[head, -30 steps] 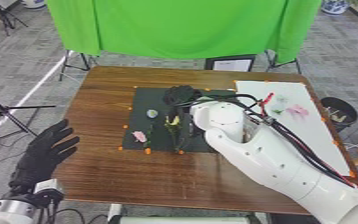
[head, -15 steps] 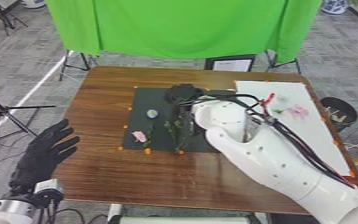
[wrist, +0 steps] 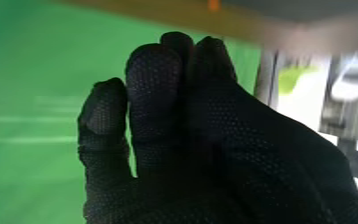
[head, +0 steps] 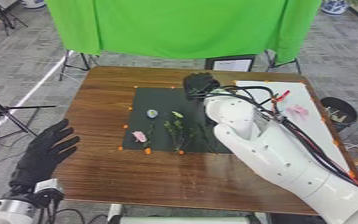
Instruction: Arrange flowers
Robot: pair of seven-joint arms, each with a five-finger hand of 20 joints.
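Showing straight fingers set close together in the wrist view, the right hand [head: 199, 85] is at the far edge of the dark mat [head: 158, 97], toward that edge's right end. Whether it touches the mat, or has anything between thumb and fingers, I cannot tell. Nearest to it on the mat is a small pale yellow bloom [head: 177, 114], its green leafy stem running down toward the near edge. To the left of that is one pale blue bloom [head: 151, 114] with a whitish middle, and below it one ruffled pink bloom [head: 139, 136], close to the mat's left edge. That makes three blooms on the mat: one yellow, one blue, one pink. More thin dark greenery [head: 213, 145] lies right of the yellow one's stem, too faint to count

To the right of the mat, a long white sheet [head: 316, 119] runs partly under the right arm, with one soft pink bloom [head: 297, 111] on it, so I count four blooms in all, two of them pink. Small orange marks [head: 149, 151] dot the edges of mat and sheet. The left hand [head: 42, 152] is open, fingers spread, by the left side of the brown table [head: 95, 125]. Past the table's far edge hangs a green cloth [head: 184, 30], with a dark frame [head: 231, 65] just below it, and a black bin [head: 351, 107] stands off to the right
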